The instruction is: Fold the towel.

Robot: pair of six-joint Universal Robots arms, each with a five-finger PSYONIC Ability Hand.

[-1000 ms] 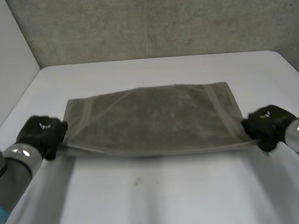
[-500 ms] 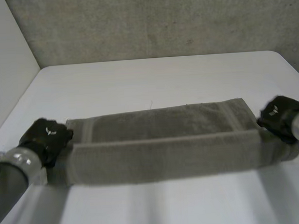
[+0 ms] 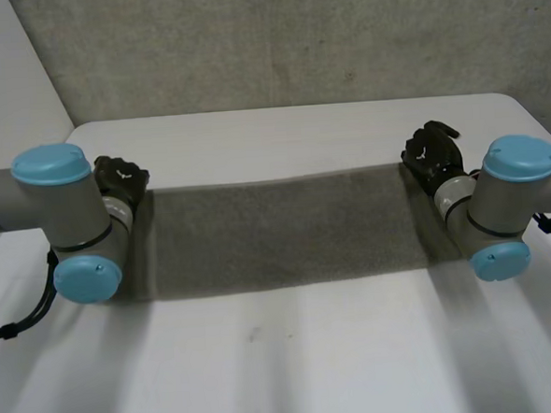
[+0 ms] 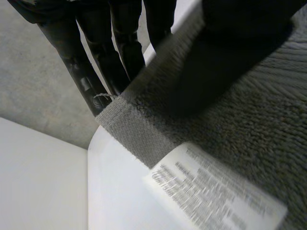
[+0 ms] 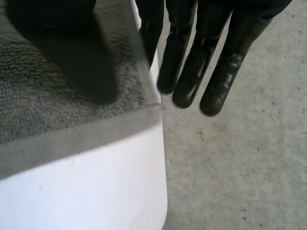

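Open at its far corners, thumbs and straight fingers apart, your left hand [image 3: 119, 179] and right hand [image 3: 432, 151] have the towel [image 3: 286, 232] folded once; likely another fold remains.

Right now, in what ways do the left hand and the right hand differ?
The left hand is at the towel's far left corner, the right hand at its far right corner. A white printed label lies at the left hand's corner; the right hand's corner is plain cloth. Both are black, at the towel's far edge.
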